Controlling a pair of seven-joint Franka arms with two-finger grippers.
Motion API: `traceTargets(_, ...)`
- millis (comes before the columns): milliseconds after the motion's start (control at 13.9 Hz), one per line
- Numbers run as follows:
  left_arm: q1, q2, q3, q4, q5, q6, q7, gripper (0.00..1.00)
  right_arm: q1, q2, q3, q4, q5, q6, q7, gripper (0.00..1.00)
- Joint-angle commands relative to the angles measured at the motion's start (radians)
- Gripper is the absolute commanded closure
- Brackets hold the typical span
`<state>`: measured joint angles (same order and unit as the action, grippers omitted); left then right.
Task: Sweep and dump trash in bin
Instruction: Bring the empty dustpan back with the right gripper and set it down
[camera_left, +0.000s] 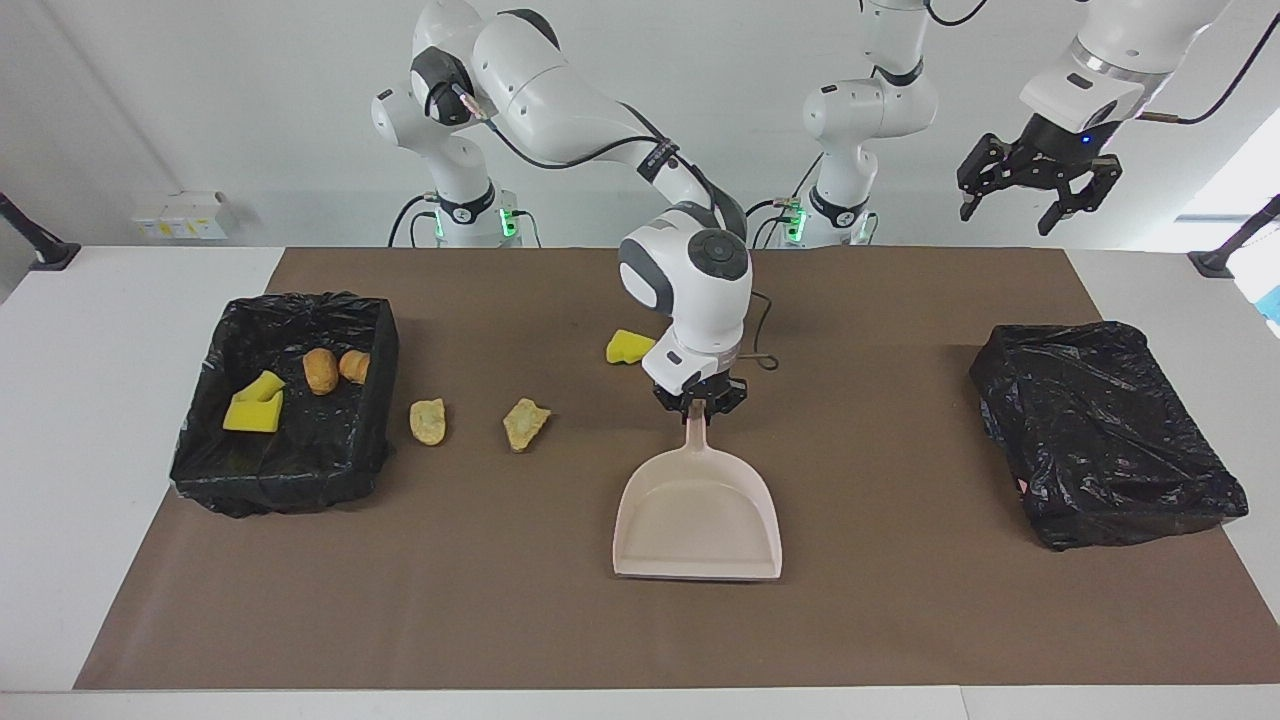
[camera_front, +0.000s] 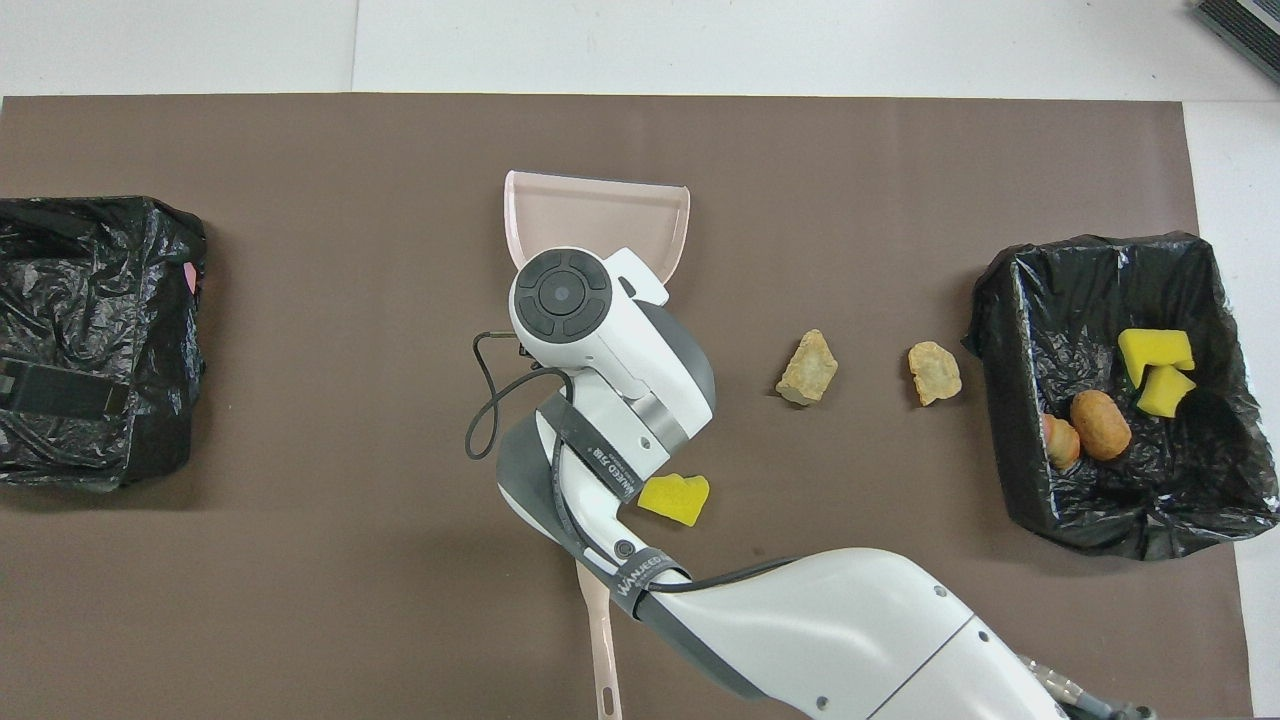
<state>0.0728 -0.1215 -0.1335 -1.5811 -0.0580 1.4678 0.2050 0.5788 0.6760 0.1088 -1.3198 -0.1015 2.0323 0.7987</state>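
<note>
With the right gripper (camera_left: 697, 405) clamped on the dustpan (camera_left: 697, 520) handle and the left gripper (camera_left: 1030, 190) hanging open, I'd set that pan down flat near the loose scraps (camera_left: 526, 423).

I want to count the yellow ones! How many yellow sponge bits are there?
3. Two yellow sponge pieces lie together in the open black-lined bin. One yellow sponge scrap lies on the brown mat beside the right arm. More might hide under that arm.

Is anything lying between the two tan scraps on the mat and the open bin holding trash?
Nothing visible. The two tan scraps lie on bare mat beside the open bin; the dustpan, at the right gripper, sits toward the other end.
</note>
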Motion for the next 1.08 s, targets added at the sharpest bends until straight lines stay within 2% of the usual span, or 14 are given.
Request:
traceTargets(0, -0.01, -0.01, 0.009, -0.013, 0.007, 0.022, -0.035, 0.0, -0.023, -0.025, 0.003, 0.016, 0.006, -0.009, 0.011, 0.0)
traceTargets(287, -0.001, -0.012, 0.012, -0.016, 0.006, 0.016, -0.058, 0.0, -0.028, -0.134, 0.005, -0.09, 0.023, -0.075, 0.01, 0.0)
traceTargets(431, -0.004, -0.013, 0.012, -0.016, 0.006, 0.006, -0.128, 0.0, -0.027, -0.215, 0.008, -0.186, 0.026, -0.092, -0.01, 0.0)
traceTargets(574, -0.014, -0.012, 0.012, -0.013, 0.007, -0.003, -0.13, 0.0, -0.019, -0.294, 0.014, -0.278, 0.084, -0.086, -0.007, 0.0)
traceTargets(861, 0.005, -0.013, 0.018, -0.019, 0.006, 0.006, -0.128, 0.0, 0.045, -0.462, 0.014, -0.494, 0.17, -0.044, 0.017, 0.0)
traceTargets(1005, -0.004, -0.006, 0.017, -0.025, 0.006, 0.026, -0.099, 0.0, 0.093, -0.538, 0.014, -0.628, 0.193, 0.041, 0.052, 0.0)
